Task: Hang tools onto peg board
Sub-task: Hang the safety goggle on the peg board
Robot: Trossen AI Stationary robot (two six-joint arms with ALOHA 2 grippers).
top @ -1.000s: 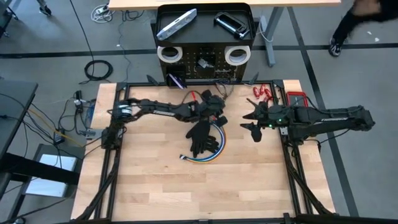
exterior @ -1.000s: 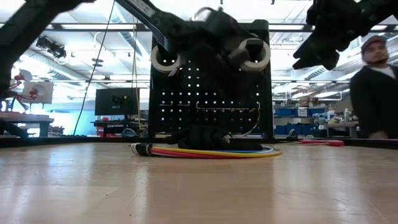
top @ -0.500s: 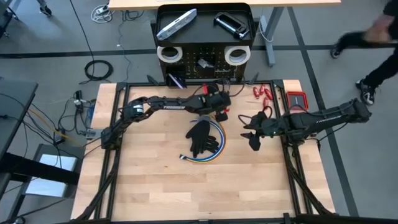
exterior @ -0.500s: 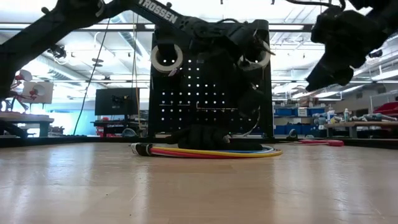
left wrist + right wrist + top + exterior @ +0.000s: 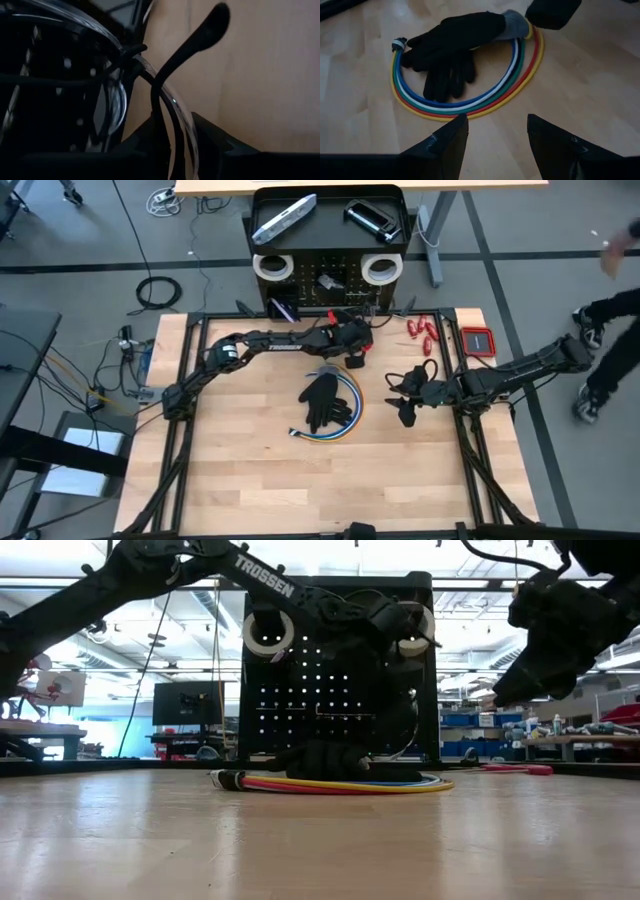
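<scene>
High view: the peg board [image 5: 330, 280] stands at the table's far edge, with a white tape roll [image 5: 272, 267] at its left corner and a second white tape roll [image 5: 381, 269] at its right corner. On its tray top lie a silver-grey flat bar [image 5: 284, 218] and a black clamp [image 5: 371, 217]. The left gripper [image 5: 352, 340] reaches to the foot of the board. In the left wrist view it is clamped on a pair of clear safety glasses [image 5: 165, 107], whose dark temple arm sticks up past the fingers, with the board's holes just beside the lens. The right gripper [image 5: 403, 408] hangs over the table [image 5: 250, 470] to the right of the coiled cables. Its fingers [image 5: 447, 140] stand apart with nothing between them. A black glove [image 5: 324, 400] lies on a coil of coloured cables [image 5: 345, 420] near the table's middle, between the two grippers. Small red-handled tools [image 5: 424, 332] and a red case [image 5: 478, 341] rest at the far right corner. In the low view the coil lies flat in front of the board. A person's legs show at the right edge of the floor.
</scene>
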